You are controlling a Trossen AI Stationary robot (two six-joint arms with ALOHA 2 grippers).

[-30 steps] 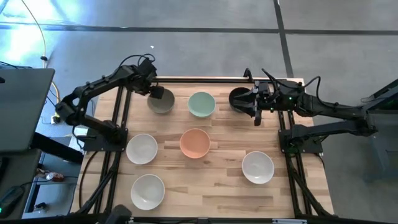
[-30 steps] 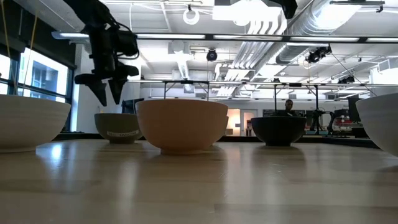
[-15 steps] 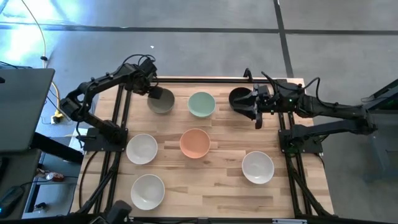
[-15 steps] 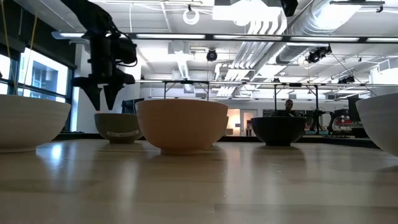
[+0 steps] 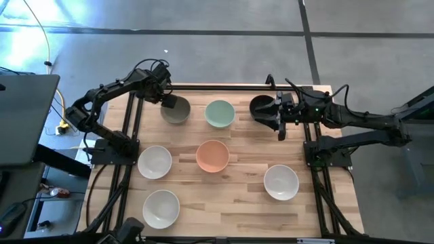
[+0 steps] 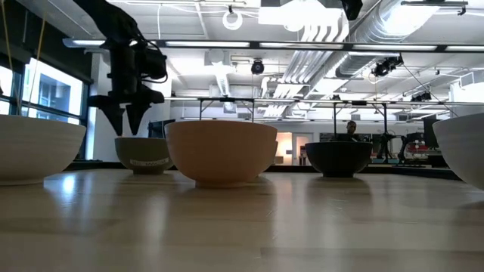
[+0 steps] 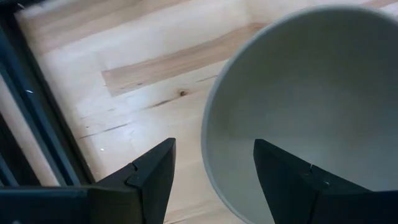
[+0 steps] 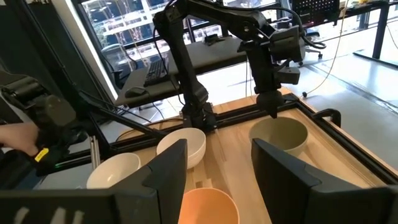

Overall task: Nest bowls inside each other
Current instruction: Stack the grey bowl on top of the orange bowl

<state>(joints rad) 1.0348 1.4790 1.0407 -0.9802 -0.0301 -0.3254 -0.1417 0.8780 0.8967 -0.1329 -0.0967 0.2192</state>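
Seven bowls stand on their bases on the wooden table. My left gripper [image 5: 169, 103] is open and points down just above the grey-taupe bowl [image 5: 177, 112] at the far left. In the left wrist view its fingers [image 7: 214, 144] stand one outside and one inside the rim [image 7: 207, 134]; the low view shows the tips [image 6: 127, 125] slightly above the bowl [image 6: 144, 153]. My right gripper [image 5: 280, 127] is open and waits in the air beside the black bowl [image 5: 260, 107], seen open in its wrist view [image 8: 217, 146]. The mint bowl [image 5: 220, 113] sits between the two.
The peach-orange bowl [image 5: 212, 155] stands mid-table. White bowls sit at the left [image 5: 154, 162], near left [image 5: 161, 207] and near right [image 5: 281, 181]. A black frame rail [image 5: 217, 87] runs along the far edge. A laptop [image 5: 24, 118] sits off the table's left.
My left gripper has tipped from a slant to pointing straight down over the grey-taupe bowl's rim and has come down a little. Its fingers stay open. The bowls have not moved.
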